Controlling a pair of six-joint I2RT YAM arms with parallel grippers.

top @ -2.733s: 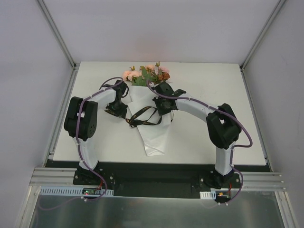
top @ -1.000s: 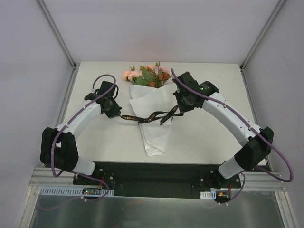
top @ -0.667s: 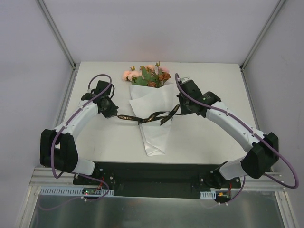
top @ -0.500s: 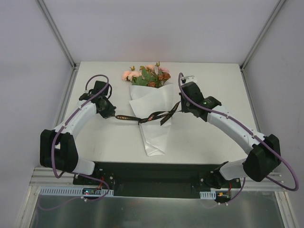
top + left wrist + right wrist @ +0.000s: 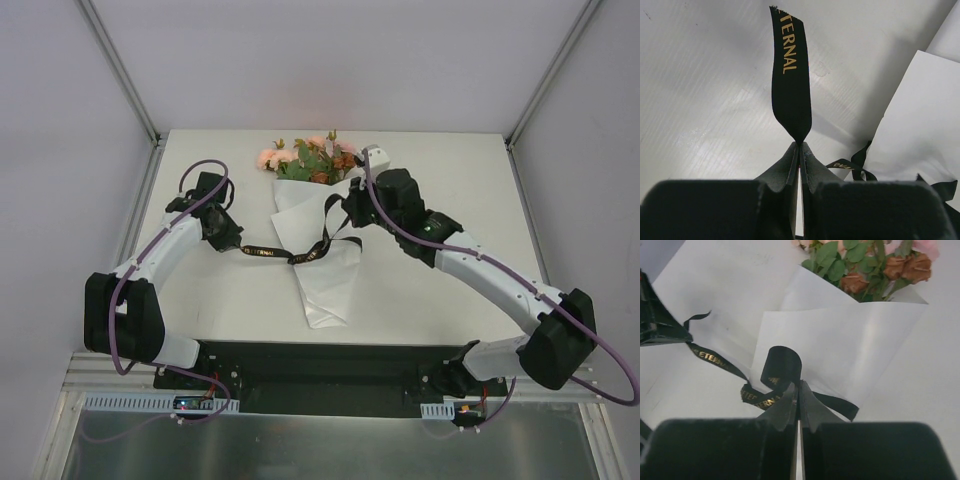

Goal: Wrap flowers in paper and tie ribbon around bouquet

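The bouquet lies mid-table: the pink and rust flowers at the far end, the white paper coned round the stems and tapering toward me. The black ribbon with gold lettering crosses the cone's waist, knotted near its left edge. My left gripper is left of the cone, shut on one ribbon end. Above the cone's upper right, my right gripper is shut on the other end, which curls in a loop.
The white table sits inside a frame with grey side walls and slanted metal posts. Purple cables loop over both arms. In the right wrist view, my left gripper's black body shows at the left edge.
My right gripper has risen almost straight up over the paper cone, carrying its ribbon end up. The ribbon's right half now rises steeply. The left gripper has risen less and moved a little left.
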